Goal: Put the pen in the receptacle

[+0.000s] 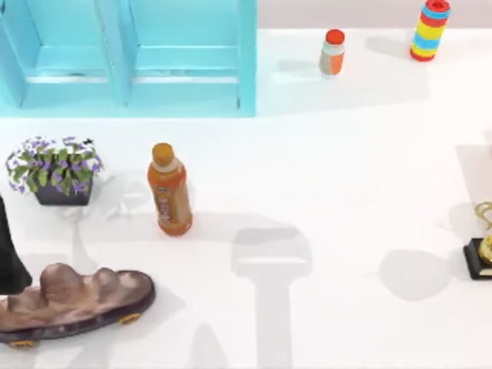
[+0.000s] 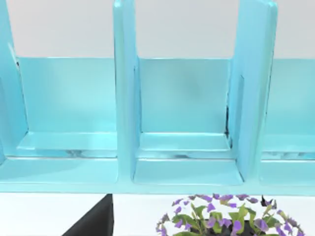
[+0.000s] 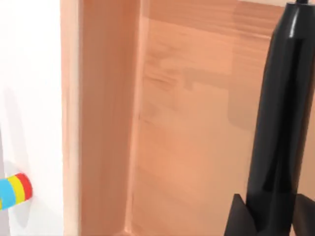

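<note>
- Currently the pen (image 3: pixel 278 113) shows in the right wrist view: slim, glossy, all black, running as a long straight shaft up from between two dark fingers (image 3: pixel 242 217) of the right gripper (image 3: pixel 270 216).
- Right gripper is closed on the pen's lower end; fingers sit either side of the shaft, touching it.
- Pen is over a wooden box (image 3: pixel 162 123) with a light orange-brown grain; one raised side wall and the flat floor are visible behind it. Can't tell whether the pen tip touches the wood.
- Beside that box, on the white table (image 3: pixel 29 98), the end of a striped toy (image 3: pixel 15 191) in blue, yellow and red.
- Left arm (image 1: pixel 9 254): dark shape at the top view's left edge; gripper state can't be told.
- Left wrist view faces a turquoise shelf (image 2: pixel 125 98) with upright dividers, and a plant with purple flowers (image 2: pixel 226 216) below it.
- Table (image 1: pixel 323 169) in the top view is plain white with soft arm shadows across the middle.
- On it: turquoise shelf (image 1: pixel 131 58) at the far left, plant (image 1: pixel 55 169) near the left edge, orange bottle (image 1: pixel 171 190) just right of the plant, brown rock ornament (image 1: pixel 73 300) on a dark base at front left.
- Far side: small bottle with a red cap (image 1: pixel 332 52) and the striped toy (image 1: pixel 430 29), apart from each other.
- Right edge: a gold trophy on a black base (image 1: pixel 480 246).
- Back wall is pale grey.
</note>
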